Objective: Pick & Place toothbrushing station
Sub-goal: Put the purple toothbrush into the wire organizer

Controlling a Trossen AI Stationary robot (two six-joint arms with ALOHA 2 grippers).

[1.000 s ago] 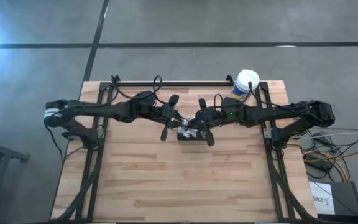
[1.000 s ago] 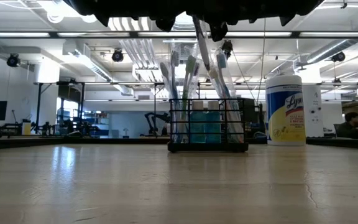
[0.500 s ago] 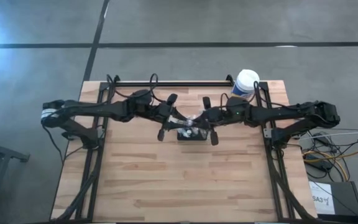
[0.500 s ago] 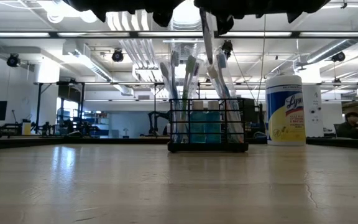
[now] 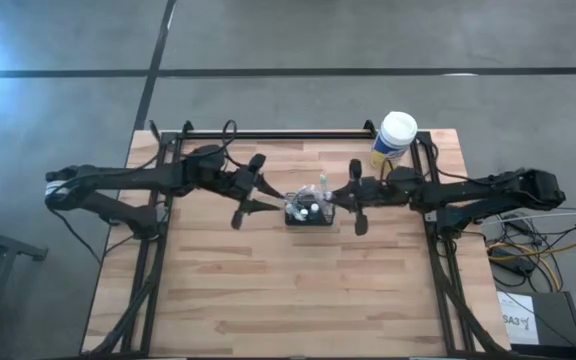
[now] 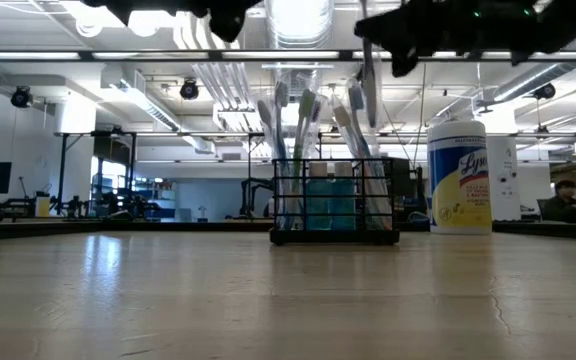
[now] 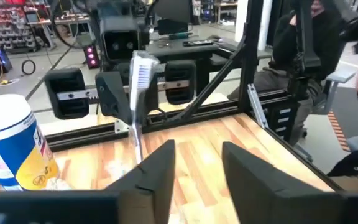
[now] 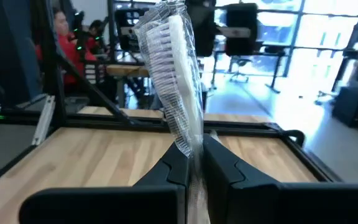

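The toothbrushing station [image 5: 308, 213], a small black wire caddy, stands upright on the wooden worktop [image 5: 298, 290] near the middle of its far half, between the two arms. In the low view the caddy [image 6: 334, 201] holds several toothbrushes [image 6: 302, 128] standing on end and leaning a little, their heads well above its rim, with something teal low inside it. The right end effector [image 5: 353, 197] hangs just to the right of the caddy and apart from it, its fingers [image 8: 225, 167] pinched tight on a wrapped toothbrush [image 8: 178, 93] in clear crinkled packaging, bristle head pointing away from the wrist; in the low view that toothbrush [image 6: 367, 75] hangs above the caddy's right side, clear of the brushes standing in it. The left end effector [image 5: 247, 192] is to the left of the caddy, also apart from it, with its two fingers [image 7: 156, 169] parted by a moderate gap and nothing between them. A canister [image 5: 392, 139] with a white lid and a blue and yellow label stands at the far right of the worktop, behind the right arm and well apart from the caddy. Beyond the worktop, a person in red [image 8: 64, 46] sits in the room.
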